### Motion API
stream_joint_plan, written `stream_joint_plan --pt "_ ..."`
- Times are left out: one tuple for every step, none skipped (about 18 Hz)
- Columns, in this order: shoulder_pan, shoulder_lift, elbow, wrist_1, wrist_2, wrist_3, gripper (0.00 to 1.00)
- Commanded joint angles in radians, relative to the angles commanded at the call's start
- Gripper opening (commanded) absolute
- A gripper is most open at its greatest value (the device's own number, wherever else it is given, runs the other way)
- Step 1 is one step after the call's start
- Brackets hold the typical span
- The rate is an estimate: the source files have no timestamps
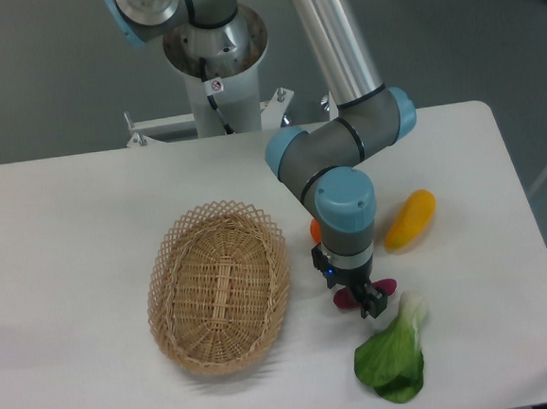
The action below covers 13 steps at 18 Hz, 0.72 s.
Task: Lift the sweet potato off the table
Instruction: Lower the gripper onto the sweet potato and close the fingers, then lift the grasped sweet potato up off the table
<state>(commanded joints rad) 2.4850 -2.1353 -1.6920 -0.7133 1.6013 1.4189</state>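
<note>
White counter, and the fingers are right down over the sweet potato, which looks like it's on the counter, not lifted; can't tell if they've closed. Tight around the potato: bok choy just below, orange and yellow fruit above, basket left, so I'd go straight up.

The table is smooth, matt white. The basket is woven wicker, rough and ribbed, with an open lattice rim. The arm is brushed silvery metal with matt grey joints and glossy blue plastic caps. The sweet potato looks smooth-skinned, the yellow-orange fruit waxy, and the leafy green slightly crinkled and softly glossy.
</note>
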Motion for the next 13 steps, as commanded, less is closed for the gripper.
stream_joint_plan --pt "0.000 0.000 -0.001 0.000 0.014 0.000 0.58" --pt "0.000 0.002 -0.006 0.000 0.023 0.002 0.53" --pt "0.000 0.002 -0.006 -0.002 0.025 0.000 0.51" --pt "-0.002 0.002 -0.003 0.000 0.023 0.000 0.49" --pt "-0.002 0.002 -0.003 0.000 0.023 0.000 0.47" --pt "0.000 0.003 -0.002 0.000 0.023 -0.002 0.47" --pt "-0.002 0.003 0.000 0.000 0.023 -0.002 0.44" --pt "0.000 0.003 0.000 0.000 0.023 -0.006 0.42" --pt "-0.002 0.006 0.002 0.000 0.023 -0.012 0.40" --pt "-0.002 0.011 0.003 -0.005 0.023 -0.018 0.40" --pt "0.000 0.014 0.006 -0.006 0.026 -0.024 0.40" --pt "-0.002 0.024 0.008 -0.008 0.026 -0.032 0.39" --pt "0.000 0.034 0.008 -0.009 0.022 -0.032 0.39"
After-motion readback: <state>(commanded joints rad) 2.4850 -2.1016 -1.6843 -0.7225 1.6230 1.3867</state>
